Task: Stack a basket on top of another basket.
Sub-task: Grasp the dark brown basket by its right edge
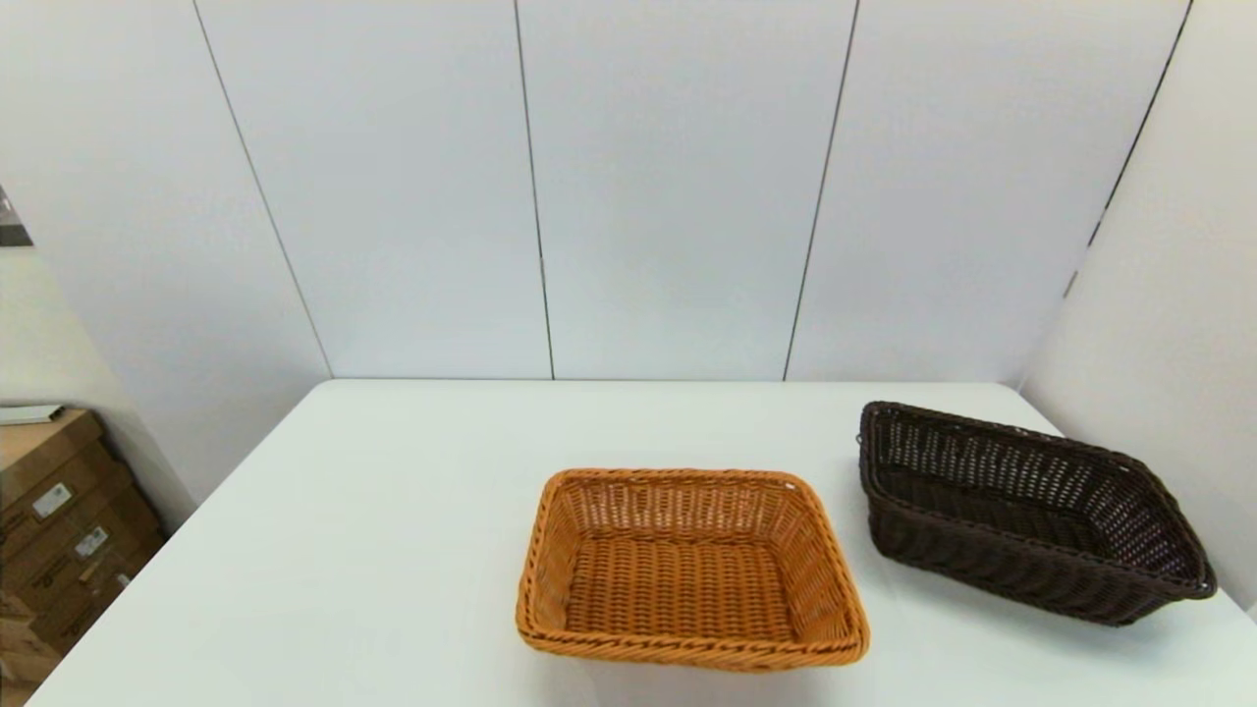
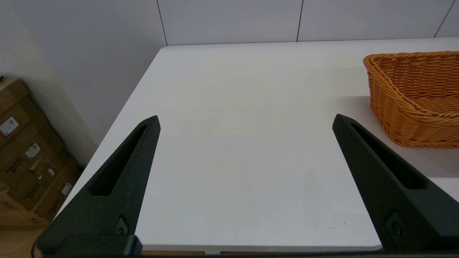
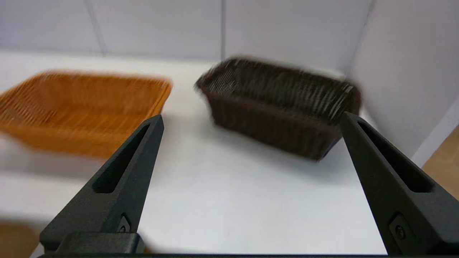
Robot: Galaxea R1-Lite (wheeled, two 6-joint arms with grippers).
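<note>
The orange-tan rectangular woven wicker basket sits upright at the near middle of the white worktop, nearest the head camera. The dark brown, nearly black rectangular wicker basket stands to the right of the orange-tan basket and a little farther back, apart from it, turned at an angle, close to the worktop's right edge. The right gripper hangs short of the dark basket with its fingers spread wide, holding nothing. The left gripper is left of the orange-tan basket above bare worktop, fingers likewise wide and unladen. Cardboard boxes stand on the floor beyond the worktop's left edge.
</note>
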